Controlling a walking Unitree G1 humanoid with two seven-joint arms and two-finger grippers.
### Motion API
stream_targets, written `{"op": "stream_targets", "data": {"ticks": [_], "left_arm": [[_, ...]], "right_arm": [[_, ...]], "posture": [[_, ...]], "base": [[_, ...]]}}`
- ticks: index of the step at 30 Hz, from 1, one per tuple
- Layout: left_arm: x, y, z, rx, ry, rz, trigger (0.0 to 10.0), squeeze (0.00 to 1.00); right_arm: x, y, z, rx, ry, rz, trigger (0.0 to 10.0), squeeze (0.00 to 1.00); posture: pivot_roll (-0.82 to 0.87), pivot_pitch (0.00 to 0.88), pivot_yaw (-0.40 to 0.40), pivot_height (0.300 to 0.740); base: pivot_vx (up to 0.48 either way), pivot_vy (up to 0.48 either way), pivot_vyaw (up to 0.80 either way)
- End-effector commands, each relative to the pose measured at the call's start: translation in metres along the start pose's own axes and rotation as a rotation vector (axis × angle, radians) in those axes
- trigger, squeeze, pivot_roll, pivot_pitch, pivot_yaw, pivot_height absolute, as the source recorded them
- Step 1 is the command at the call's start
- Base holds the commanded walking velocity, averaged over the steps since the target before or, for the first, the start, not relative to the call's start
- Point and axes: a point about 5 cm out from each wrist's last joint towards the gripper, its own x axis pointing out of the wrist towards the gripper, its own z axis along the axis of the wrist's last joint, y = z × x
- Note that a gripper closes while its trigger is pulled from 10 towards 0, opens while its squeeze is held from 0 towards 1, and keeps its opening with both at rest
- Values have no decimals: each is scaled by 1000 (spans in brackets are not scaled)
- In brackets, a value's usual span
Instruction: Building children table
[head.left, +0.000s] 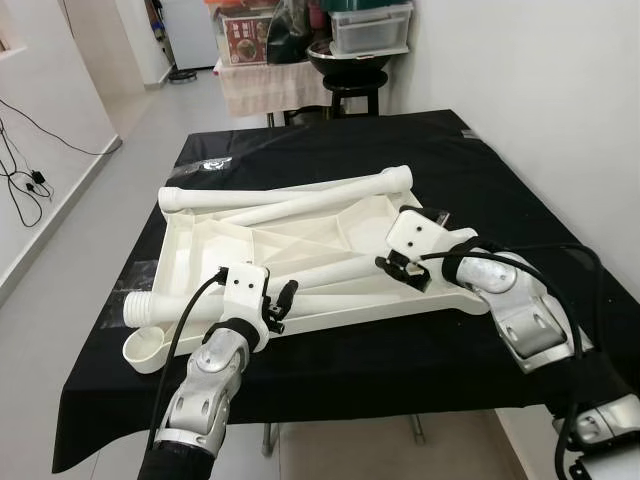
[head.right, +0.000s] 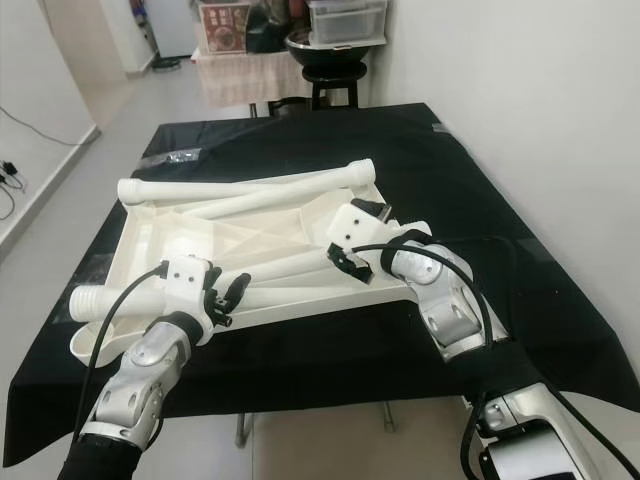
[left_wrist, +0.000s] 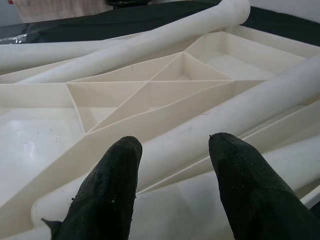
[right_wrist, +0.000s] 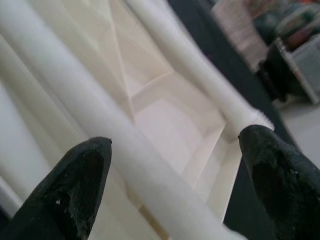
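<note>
Tabletop (head.left: 250, 235), white plastic and flipped rib-side up, lies across the middle of my counter (head.left: 400, 150), which is draped in black cloth. Several white legs (head.left: 330, 272) lie loose inside it, running roughly from 8 to 2 o'clock; one long leg (head.left: 290, 192) rests along the far rim, and another pokes out past the near-left corner with its threaded end (head.left: 140, 305) showing. Just beside that, at 7 o'clock on the tabletop, I see its round white corner socket.

My left claw (head.left: 279, 305) sits at the tabletop's near edge, around 6 o'clock, fingers (left_wrist: 107, 195) spread apart and gripping nothing; through its wrist camera a leg lies just beyond the tips, over the triangular ribs.

My right claw (head.left: 398, 265) hovers over the near-right corner, about 4 o'clock, also released, its fingers (right_wrist: 75, 190) wide on either side of a leg without touching it.

At 12 o'clock beyond the counter stands a stool (head.left: 350, 90) with a dark bowl and boxes.
</note>
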Motion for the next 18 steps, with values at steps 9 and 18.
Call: {"op": "stream_targets", "data": {"ticks": [9, 18], "left_arm": [[-8, -5, -1, -20, 9, 17, 10000, 0], [-9, -8, 0, -19, 8, 14, 10000, 0]], "right_arm": [[27, -25, 22, -79, 241, 259, 10000, 0], [41, -14, 31, 1, 307, 408, 10000, 0]], "posture": [[-73, 52, -4, 740], [-67, 58, -13, 740]], "base": [[0, 0, 0], [0, 0, 0]]}}
